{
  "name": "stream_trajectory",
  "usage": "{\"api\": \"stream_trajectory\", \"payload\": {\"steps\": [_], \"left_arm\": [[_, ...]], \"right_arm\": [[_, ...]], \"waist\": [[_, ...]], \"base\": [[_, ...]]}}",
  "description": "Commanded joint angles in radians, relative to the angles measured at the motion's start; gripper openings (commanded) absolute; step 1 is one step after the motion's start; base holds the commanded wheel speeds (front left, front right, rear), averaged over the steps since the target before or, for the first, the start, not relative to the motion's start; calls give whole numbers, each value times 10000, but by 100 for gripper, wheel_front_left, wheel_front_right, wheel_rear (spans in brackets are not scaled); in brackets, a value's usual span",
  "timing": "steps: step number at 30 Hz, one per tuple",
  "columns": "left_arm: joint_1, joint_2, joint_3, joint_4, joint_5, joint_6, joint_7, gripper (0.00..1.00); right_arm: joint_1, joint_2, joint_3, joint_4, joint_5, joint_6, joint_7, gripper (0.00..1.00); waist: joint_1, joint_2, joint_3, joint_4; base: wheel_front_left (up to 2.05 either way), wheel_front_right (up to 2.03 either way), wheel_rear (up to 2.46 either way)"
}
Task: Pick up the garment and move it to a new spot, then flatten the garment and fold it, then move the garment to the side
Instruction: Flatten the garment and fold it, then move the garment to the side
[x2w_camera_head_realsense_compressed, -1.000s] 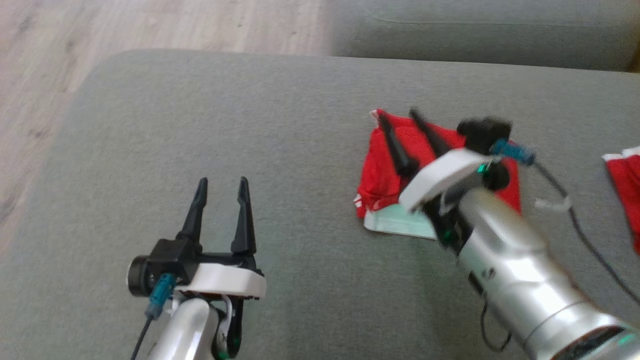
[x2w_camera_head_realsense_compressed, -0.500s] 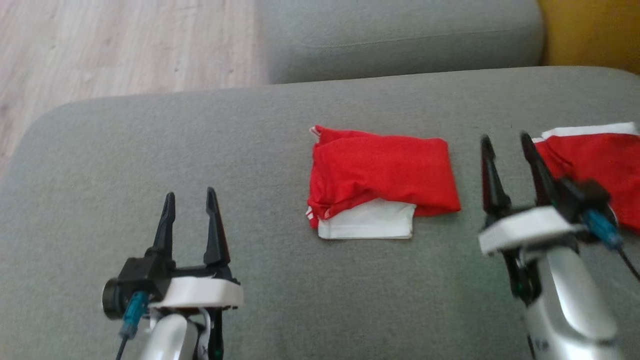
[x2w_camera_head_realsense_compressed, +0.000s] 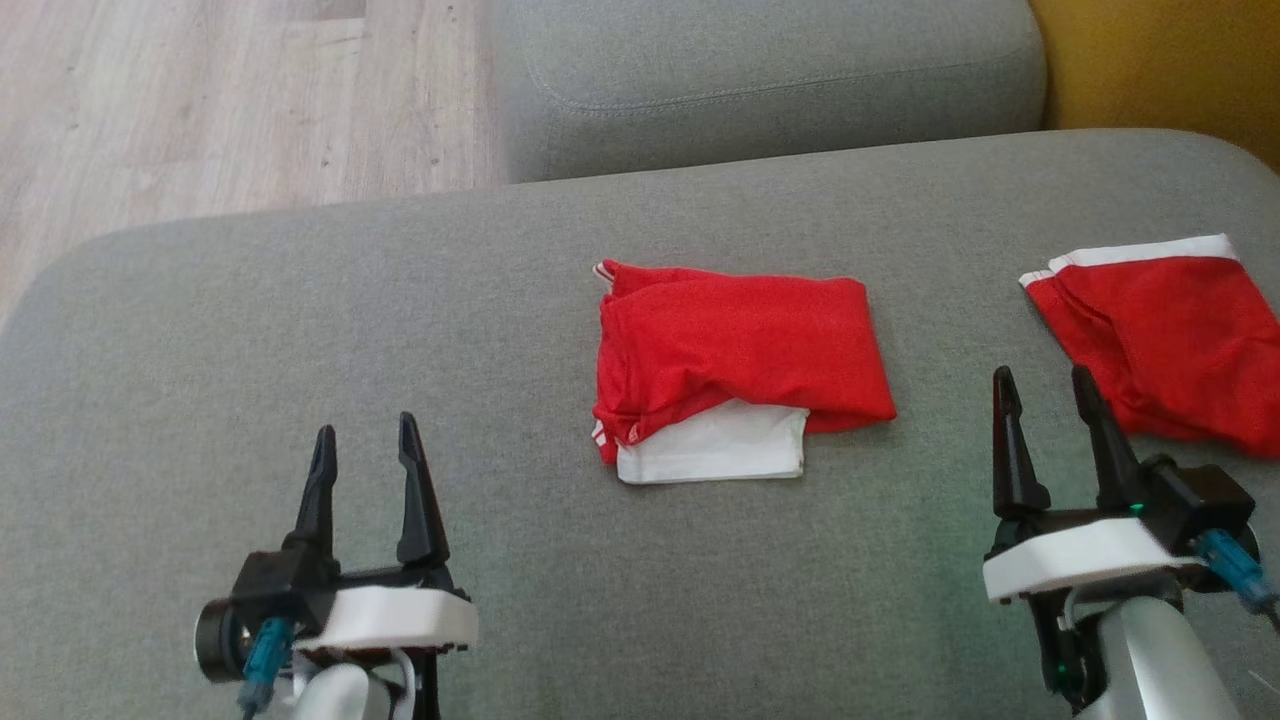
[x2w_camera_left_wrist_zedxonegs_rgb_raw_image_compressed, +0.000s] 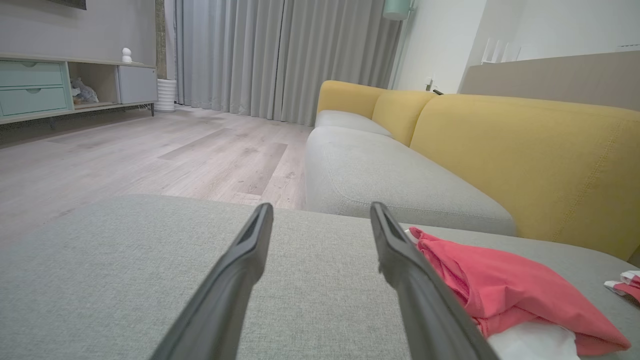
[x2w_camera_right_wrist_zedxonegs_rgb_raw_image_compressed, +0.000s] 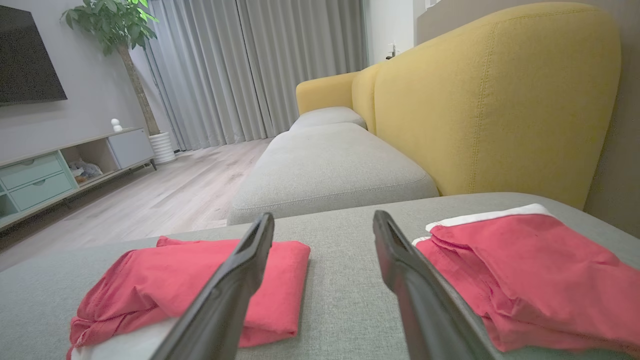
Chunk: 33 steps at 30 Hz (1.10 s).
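Nearest the robot, at the lower left of the head view, the left claw (x2w_camera_head_realsense_compressed: 366, 425) is pointing away over the grey cushion (x2w_camera_head_realsense_compressed: 300, 330), its two dark fingers standing apart with nothing between them. At the lower right, the right claw (x2w_camera_head_realsense_compressed: 1042, 372) is pointing the same way, likewise spread wide and gripping nothing. Both claws are keeping clear of the cloth. Between them and a little farther out, the folded garment (x2w_camera_head_realsense_compressed: 740, 350) is lying near the middle of the cushion as a compact red rectangle. A white layer is peeking out from under its near edge and a striped corner is showing at its far left. In the left wrist view it is lying just right of the right finger, and in the right wrist view it is sitting behind the left finger. Off to the right, well apart from the folded one, a second red garment (x2w_camera_head_realsense_compressed: 1170, 340) with a white band along its far edge is lying looser and more rumpled, running out of the head view. It is lying just beyond the right claw's right finger. Beyond the cushion, another grey seat (x2w_camera_head_realsense_compressed: 760, 80) is adjoining a yellow backrest (x2w_camera_head_realsense_compressed: 1150, 70). Pale wooden flooring (x2w_camera_head_realsense_compressed: 200, 100) is stretching to the left. Farther off, grey curtains (x2w_camera_left_wrist_zedxonegs_rgb_raw_image_compressed: 280, 55) are hanging beside a low cabinet (x2w_camera_left_wrist_zedxonegs_rgb_raw_image_compressed: 35, 90) with green drawers.
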Motion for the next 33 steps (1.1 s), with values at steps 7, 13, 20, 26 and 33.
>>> {"api": "stream_trajectory", "payload": {"steps": [7, 13, 20, 26, 33], "left_arm": [[-371, 17, 183, -227, 55, -29, -95, 100], [-669, 17, -80, -236, 16, -83, -95, 100], [-1252, 17, -334, -396, -8, -170, -95, 100], [-1557, 16, -636, -249, -86, -208, -95, 100], [-1733, 16, -765, -155, -177, -178, -95, 100]], "right_arm": [[-333, -24, 172, -391, 152, -7, -108, 100], [-649, -24, 34, -271, 99, -7, -108, 100], [-1905, -24, 144, 741, -130, -7, 466, 100], [-3321, -24, -246, 2956, 5, -7, 1442, 100], [-4437, -24, -308, 5452, 14, -7, 2093, 100]], "waist": [[0, 0, 53, 96], [0, 0, 577, 427], [0, 0, 1589, 982], [0, 0, 2043, 1428], [0, 0, 2175, 1731]], "base": [[0, 0, 0], [0, 0, 0], [0, 0, 0], [0, 0, 0], [0, 0, 0]]}}
